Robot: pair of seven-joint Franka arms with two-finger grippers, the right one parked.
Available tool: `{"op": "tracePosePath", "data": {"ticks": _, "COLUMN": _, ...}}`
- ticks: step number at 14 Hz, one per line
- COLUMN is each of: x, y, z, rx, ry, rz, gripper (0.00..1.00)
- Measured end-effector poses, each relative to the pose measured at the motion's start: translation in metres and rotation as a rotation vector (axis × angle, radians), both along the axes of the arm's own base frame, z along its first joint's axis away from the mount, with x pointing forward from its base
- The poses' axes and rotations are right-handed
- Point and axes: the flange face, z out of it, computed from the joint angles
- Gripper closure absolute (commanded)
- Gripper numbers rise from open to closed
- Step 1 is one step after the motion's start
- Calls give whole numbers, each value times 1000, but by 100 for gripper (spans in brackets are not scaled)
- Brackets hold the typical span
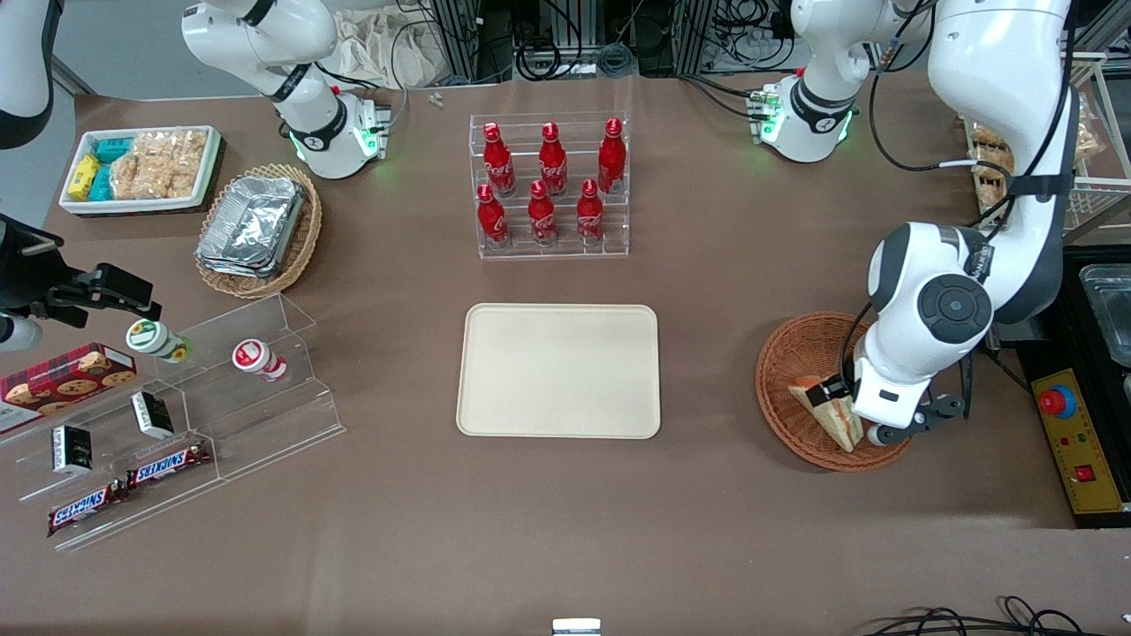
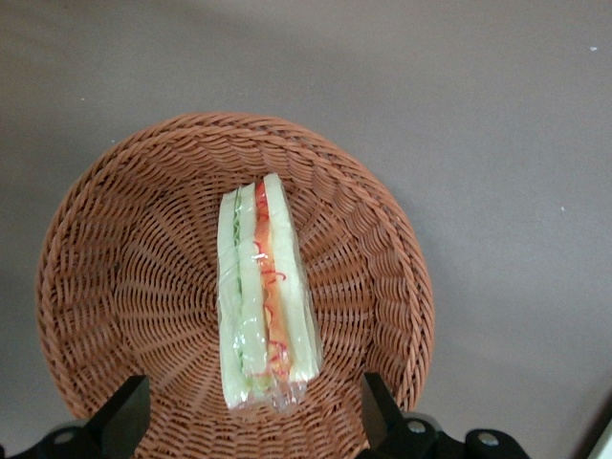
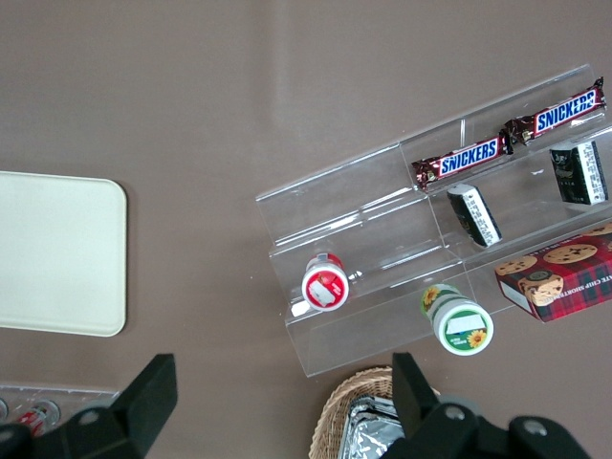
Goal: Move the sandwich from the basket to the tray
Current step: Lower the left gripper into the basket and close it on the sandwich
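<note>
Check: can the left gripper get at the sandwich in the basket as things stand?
Probably yes. The gripper hangs open just above the sandwich, fingers either side of one end, and nothing else lies in the basket to block it.

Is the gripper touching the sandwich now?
Apart. In the left wrist view the gripper is open, and bare basket weave shows between each finger and the sandwich.

Table point(image 1: 724, 291): covered edge to edge in a plain brown matte cloth, evenly lit, no hard shadows. Above it in the front view: aluminium frame posts point(image 1: 459, 40) with loose black cables point(image 1: 565, 53), and crumpled pale fabric point(image 1: 380, 44). Toward the working arm's end: wire rack point(image 1: 1091, 177), black side surface point(image 1: 1100, 291), yellow control box point(image 1: 1078, 442) with red button point(image 1: 1057, 402).
</note>
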Motion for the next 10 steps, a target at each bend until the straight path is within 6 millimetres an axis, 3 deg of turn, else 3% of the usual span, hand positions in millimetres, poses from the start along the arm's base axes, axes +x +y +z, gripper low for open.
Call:
{"op": "tracePosePath", "data": {"ticks": 4, "x": -2, "y": 1, "z": -23, "rx": -8, "ry": -7, "rz": 21, "gripper": 1}}
{"op": "tracePosePath", "data": {"ticks": 10, "x": -4, "y": 5, "z": -43, "rx": -14, "ry": -11, "rz": 28, "gripper": 1}}
